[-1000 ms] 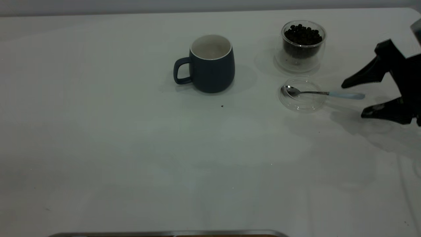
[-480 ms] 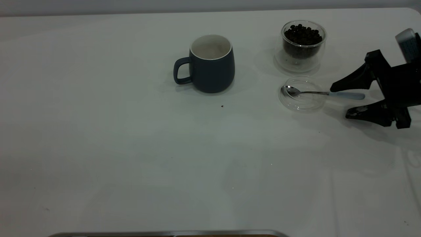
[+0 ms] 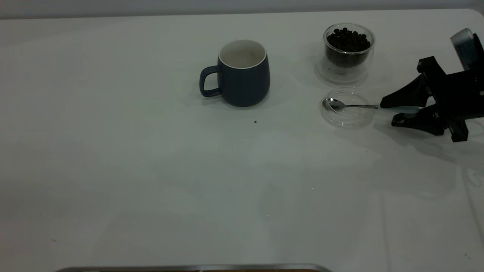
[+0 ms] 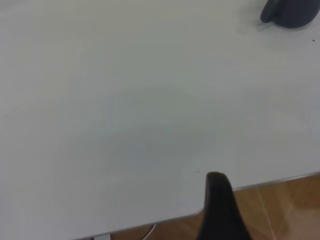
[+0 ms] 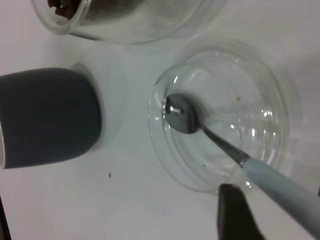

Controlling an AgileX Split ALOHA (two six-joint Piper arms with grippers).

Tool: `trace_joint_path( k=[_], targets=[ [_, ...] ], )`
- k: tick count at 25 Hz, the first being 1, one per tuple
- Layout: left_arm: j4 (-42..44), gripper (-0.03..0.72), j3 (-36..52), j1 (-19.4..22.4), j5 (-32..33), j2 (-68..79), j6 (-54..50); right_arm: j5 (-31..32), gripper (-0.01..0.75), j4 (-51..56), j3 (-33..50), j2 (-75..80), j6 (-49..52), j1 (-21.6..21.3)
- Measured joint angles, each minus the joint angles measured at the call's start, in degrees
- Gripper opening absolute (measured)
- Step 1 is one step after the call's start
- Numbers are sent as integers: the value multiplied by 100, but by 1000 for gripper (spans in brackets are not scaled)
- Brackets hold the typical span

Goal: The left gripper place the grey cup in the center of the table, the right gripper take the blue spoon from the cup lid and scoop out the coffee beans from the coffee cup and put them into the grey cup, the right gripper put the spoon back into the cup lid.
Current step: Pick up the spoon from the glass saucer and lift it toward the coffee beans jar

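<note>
- The right gripper [image 3: 389, 111] is sitting low over the table [image 3: 151, 170], with its two black fingers pointing toward the cup lid [image 3: 347, 118].
- Its jaws are standing partly open, one finger on each side of the pale blue handle of the spoon [image 3: 353, 106]. Whether either finger is touching the handle cannot be told.
- The handle is lying between the jaws; the steel neck is running out ahead of the fingertips and the bowl is resting inside the lid.
- In the right wrist view the spoon [image 5: 240, 160] is crossing the lid's [image 5: 165, 150] rim, and one dark fingertip [image 5: 235, 215] is showing just beside the handle.
- The lid is sitting just ahead of the jaws, flat on the table.
- The glass cup [image 3: 348, 51] is standing beyond the lid, to one side of the jaws' line, and is holding the coffee beans [image 3: 348, 39] up near its rim.
- The grey mug [image 3: 242, 73] is standing upright well ahead of the jaws, past the lid, handle turned away from them.
- The left gripper does not appear in the exterior view; the left wrist view is giving only one dark finger [image 4: 222, 210] above the table edge, with the mug [image 4: 292, 12] far ahead, so its opening cannot be told.
</note>
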Motion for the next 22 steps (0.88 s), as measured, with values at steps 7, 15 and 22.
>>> trace_joint_path(
  k=[7, 15, 22],
  targets=[
    [0, 555, 0, 0, 0, 0, 0, 28, 239, 0, 0, 0, -140, 0],
    [0, 555, 0, 0, 0, 0, -5, 253, 142, -237, 0, -180, -167, 0],
    [0, 555, 0, 0, 0, 0, -16, 113, 112, -832, 191, -637, 122, 0]
  ],
)
